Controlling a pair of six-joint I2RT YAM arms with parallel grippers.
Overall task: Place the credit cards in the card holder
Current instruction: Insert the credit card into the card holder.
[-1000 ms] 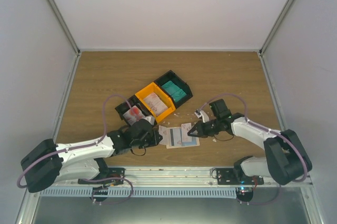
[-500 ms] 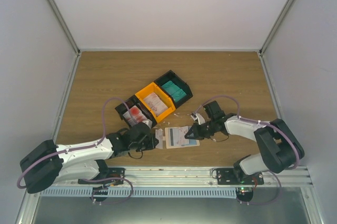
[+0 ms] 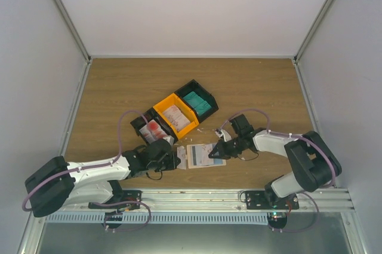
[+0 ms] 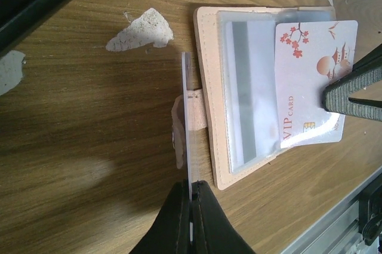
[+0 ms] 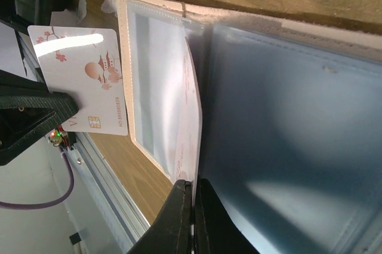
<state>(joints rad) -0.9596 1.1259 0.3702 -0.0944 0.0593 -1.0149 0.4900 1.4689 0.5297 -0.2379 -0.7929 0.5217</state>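
The card holder [image 3: 202, 155] lies open on the wood between both grippers, its beige edge [image 4: 206, 86] and pale blue-grey pockets [image 5: 286, 134] showing. My left gripper [image 4: 191, 185] is shut on a credit card [image 4: 187, 116], seen edge-on, standing just left of the holder over its snap tab. From the right wrist, that card [image 5: 83, 80] is white with red blossoms. My right gripper [image 5: 192, 183] is shut on a second white, red-blotched credit card [image 4: 310, 80], whose left edge lies at a clear pocket. More credit cards sit in the trays, teal [image 3: 197, 102] and red-blotched [image 3: 153, 128].
Joined trays, black [image 3: 143, 124], orange [image 3: 164, 110] and black [image 3: 206, 92], stand behind the holder. White paper scraps [image 4: 140, 30] litter the wood near the holder. A metal rail [image 3: 197, 197] runs along the near table edge. Grey walls enclose the table.
My right gripper has moved left with its card onto the holder. The left gripper has come down slightly, still gripping its card.
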